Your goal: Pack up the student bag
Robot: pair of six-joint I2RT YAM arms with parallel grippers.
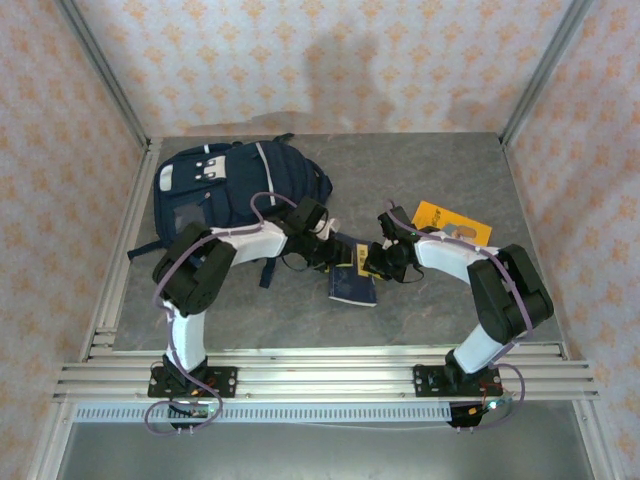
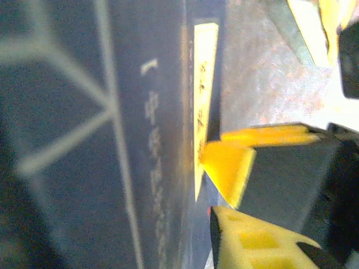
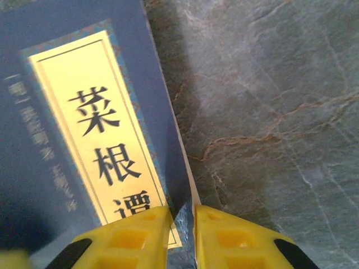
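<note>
right jaws pinch blue book (image 3: 33, 185); student bag (image 1: 225, 185) well left.

Grey marbled table (image 1: 450, 180) carries student bag (image 1: 225, 185), navy book (image 1: 353, 287), yellow booklet (image 1: 445, 220)

Soft, even light fills the top view, casting a faint shadow on the back wall (image 1: 330, 75) and dim patches on the table (image 1: 420, 310). The left wrist view is heavily blurred, the navy book (image 2: 84, 140) out of focus and the right edge glaring white. The right wrist view is sharper, its lower-left corner shadowed.
</note>
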